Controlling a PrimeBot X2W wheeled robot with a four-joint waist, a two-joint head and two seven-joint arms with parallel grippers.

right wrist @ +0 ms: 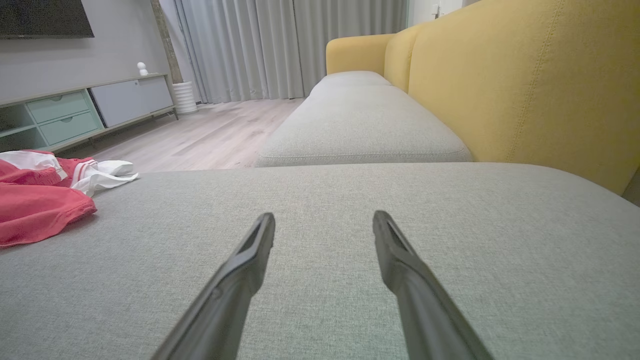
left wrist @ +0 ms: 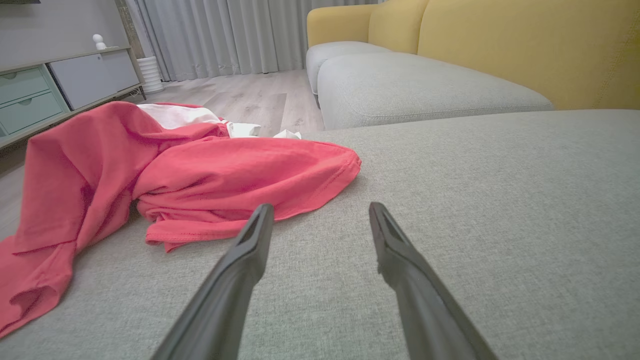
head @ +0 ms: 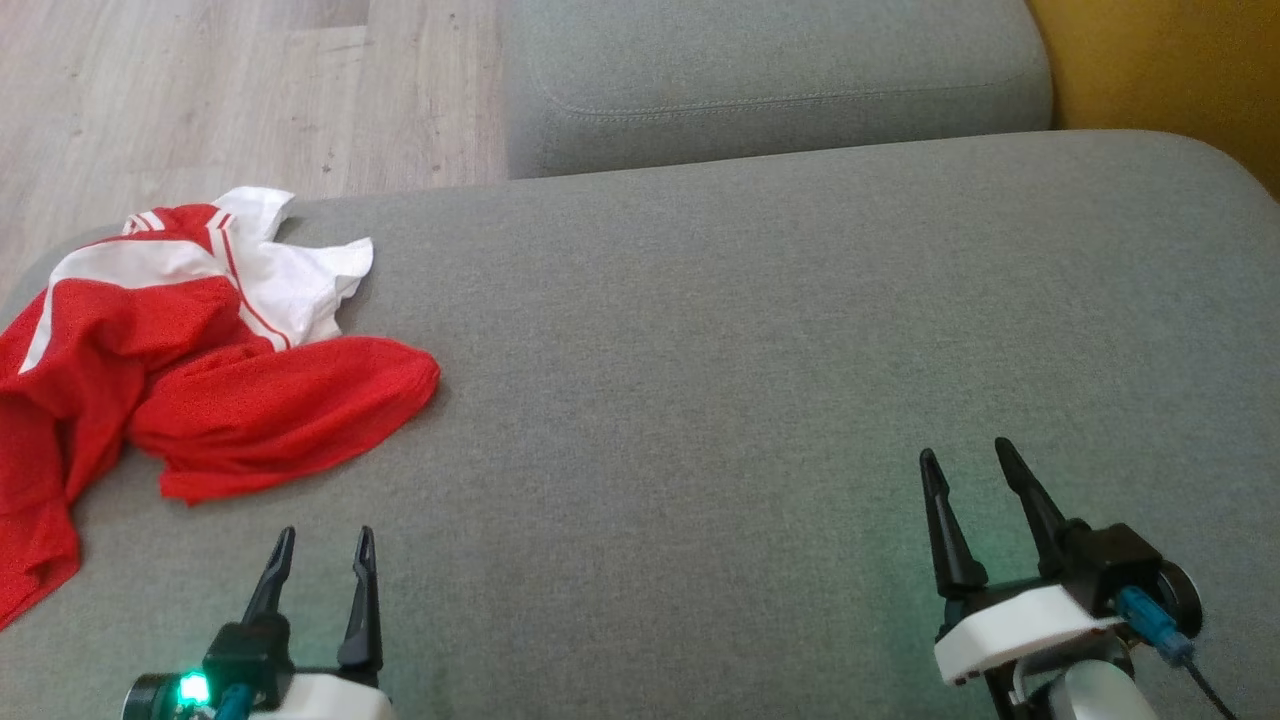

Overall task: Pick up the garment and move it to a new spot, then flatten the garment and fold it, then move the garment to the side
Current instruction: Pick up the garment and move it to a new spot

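- Living rm: a big grey sofa seat (head: 750, 330) in front of the bot, yellow backrest (head: 1170, 70) at far right, pale wood floor (head: 200, 90) past the far-left edge.
- Garment (head: 200, 350), red w/ white panels & stripes, lies crumpled at the seat's left end. One red part seems to hang over the left edge. Nothing is touching it.
- Left pincer (head: 327, 532) sits low at the near edge, fingers spread wide, holding nothing. The garment's red hem is just ahead & to its left, near but apart.
- Right pincer (head: 965, 450) is over bare seat, well apart from the garment, also spread wide & empty.
- Why so, my read: both arms are parked in a ready pose w/ jaws opened for a first grab, and the pick-up step is not yet begun. Left arm looks the obvious one to go, being closer.
- The bare middle of the seat is prob. the new spot, w/ plenty of flat fabric there for spreading & folding.
- Watch-out: the heap is bunched in layers, so a pinch on the hem may lift one layer & drag the rest. The overhanging part could slip to the floor.
- Containers: the sideboard (left wrist: 30, 95) across the rm has teal drawers, all shut, contents hidden. There's a white ribbed tub (left wrist: 150, 75) by the curtains (left wrist: 225, 35), and I can't tell what's in it.
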